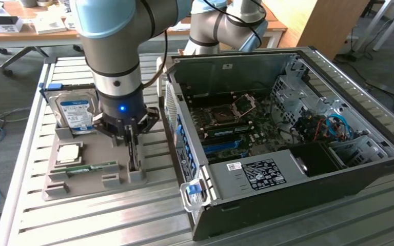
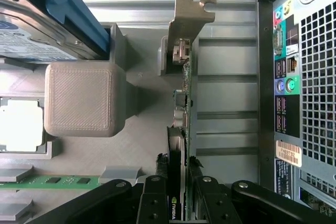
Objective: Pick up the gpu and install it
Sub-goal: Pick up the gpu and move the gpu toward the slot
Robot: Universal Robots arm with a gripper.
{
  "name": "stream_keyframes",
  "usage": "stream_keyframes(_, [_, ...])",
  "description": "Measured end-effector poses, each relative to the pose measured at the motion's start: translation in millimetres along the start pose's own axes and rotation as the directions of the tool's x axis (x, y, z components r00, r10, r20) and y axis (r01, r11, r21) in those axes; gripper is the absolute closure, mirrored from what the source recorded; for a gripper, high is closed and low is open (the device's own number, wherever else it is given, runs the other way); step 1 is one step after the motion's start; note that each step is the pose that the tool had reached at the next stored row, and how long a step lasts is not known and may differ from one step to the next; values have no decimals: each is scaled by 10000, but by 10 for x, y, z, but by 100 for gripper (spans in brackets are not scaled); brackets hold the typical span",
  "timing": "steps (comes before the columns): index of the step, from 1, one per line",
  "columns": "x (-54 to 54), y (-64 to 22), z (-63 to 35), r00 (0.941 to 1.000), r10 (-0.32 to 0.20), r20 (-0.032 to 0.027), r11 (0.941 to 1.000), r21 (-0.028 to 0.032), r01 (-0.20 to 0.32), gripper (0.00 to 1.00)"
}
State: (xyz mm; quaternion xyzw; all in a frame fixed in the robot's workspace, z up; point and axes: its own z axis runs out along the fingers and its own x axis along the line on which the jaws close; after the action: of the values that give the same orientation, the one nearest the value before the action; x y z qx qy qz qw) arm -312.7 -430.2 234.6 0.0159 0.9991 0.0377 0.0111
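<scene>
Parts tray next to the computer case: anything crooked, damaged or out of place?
Nothing stands out. The gpu stands on edge with the pincer closed on it; the hard drive sits upright, the memory stick stands on edge.

thin gpu, upright on edge, slotted in grey tray

We read the word NVIDIA on the gpu. The gpu bears a small green-and-white logo. The barcode sticker on the computer case and the hard drive label stay illegible to us.
</scene>
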Motion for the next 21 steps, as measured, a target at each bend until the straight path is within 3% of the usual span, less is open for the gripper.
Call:
stream_keyframes(10, [-4,13,-170,10000,-9,-1,10000,36,9,74])
stream_keyframes(21, [-10,36,-479,10000,-9,0,10000,57,9,74])
